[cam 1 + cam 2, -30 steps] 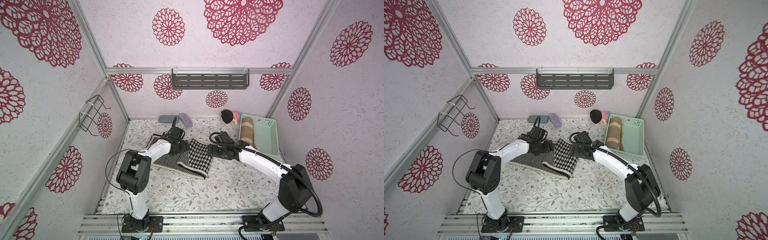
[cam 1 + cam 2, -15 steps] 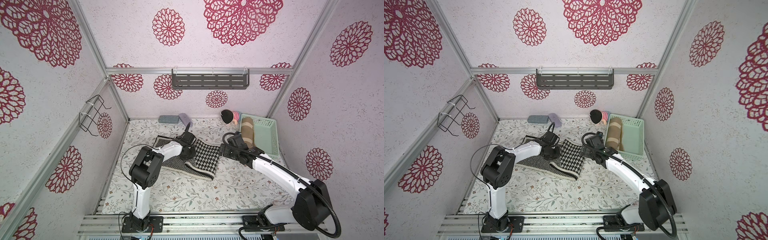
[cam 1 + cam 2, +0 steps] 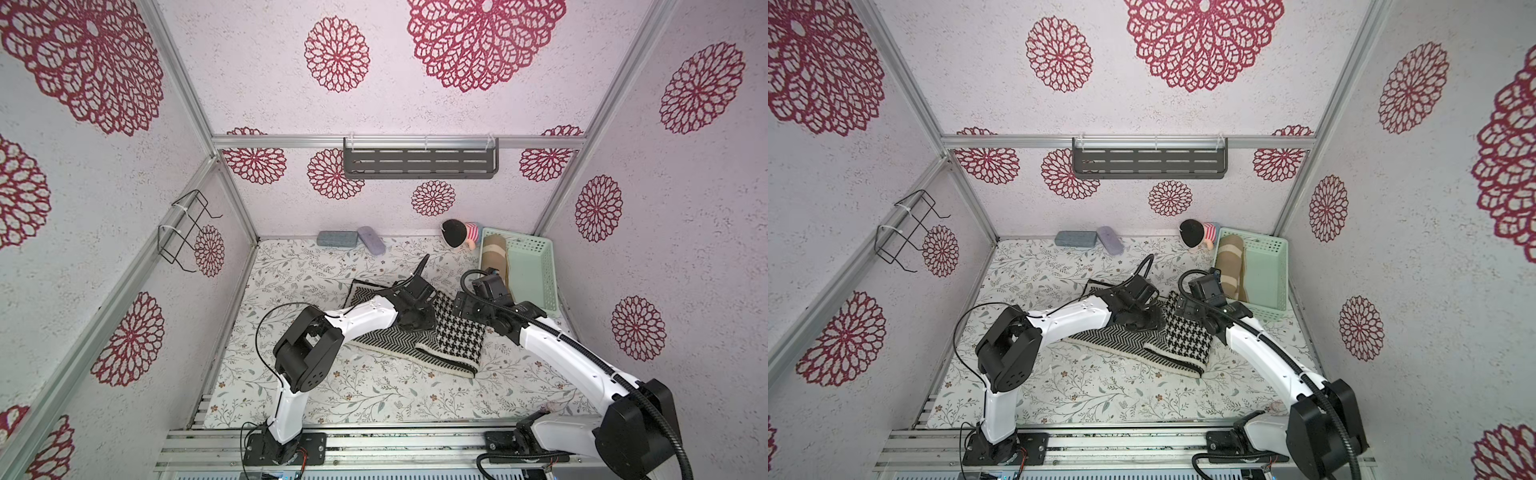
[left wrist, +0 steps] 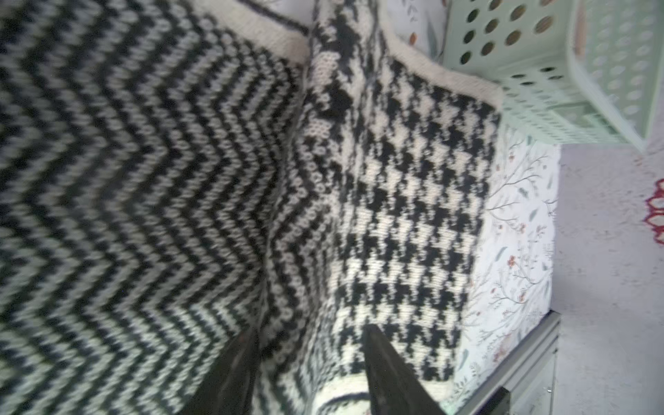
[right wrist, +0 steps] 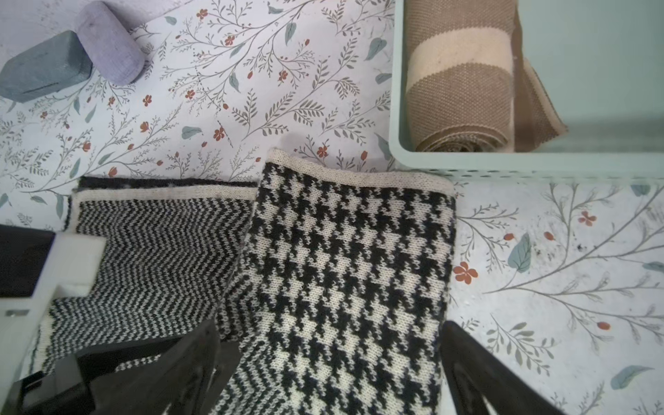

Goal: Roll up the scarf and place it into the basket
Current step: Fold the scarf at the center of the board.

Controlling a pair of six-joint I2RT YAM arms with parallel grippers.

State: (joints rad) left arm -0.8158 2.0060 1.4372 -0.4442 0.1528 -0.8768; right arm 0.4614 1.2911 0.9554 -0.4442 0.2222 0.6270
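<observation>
Jaws of the left gripper (image 4: 310, 328) stand partly apart, astride a raised fold of the black-and-white knitted scarf (image 3: 457, 338). The right gripper (image 5: 330, 323) gapes wide over the scarf's houndstooth end, gripping nothing. Not yet rolled, the scarf lies mid-table, its long axis running from the left arm toward the basket (image 3: 534, 270). The right arm is nearer the basket.

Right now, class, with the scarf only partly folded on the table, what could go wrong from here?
1. The scarf is loosely folded, not rolled; the fold may flop open under the parted left gripper.
2. A brown roll already fills one side of the basket, so a bulky roll might jam beside it.
</observation>
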